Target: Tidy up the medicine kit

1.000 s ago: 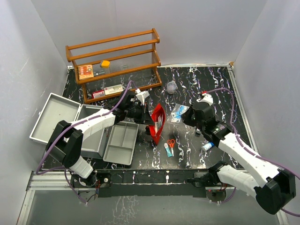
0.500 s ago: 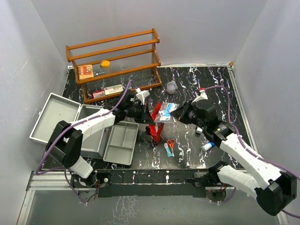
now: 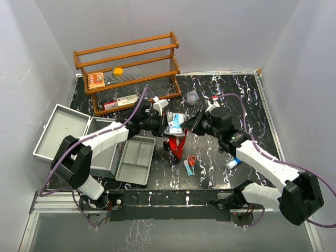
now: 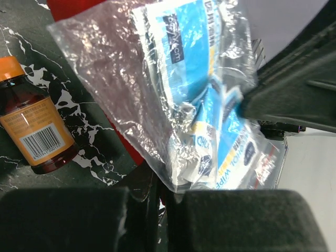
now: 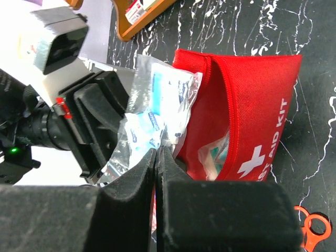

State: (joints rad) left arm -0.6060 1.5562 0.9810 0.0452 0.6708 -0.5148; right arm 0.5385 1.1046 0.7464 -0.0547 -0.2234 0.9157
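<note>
- Right wrist view: right gripper (image 5: pixel 156 157) pinched shut on a clear plastic bag of blue packets (image 5: pixel 157 100), above a red fabric first-aid pouch (image 5: pixel 247 115).
- Closed left gripper (image 4: pixel 164 195) clamps that pouch's rim.
- Open silver-grey metal medicine kit (image 3: pixel 58 131): far left.

Your top cam looks down on whole worktop (image 3: pixel 220 89); both wrist cams sit v. close, sharing the wipes bag (image 4: pixel 173 89).
</note>
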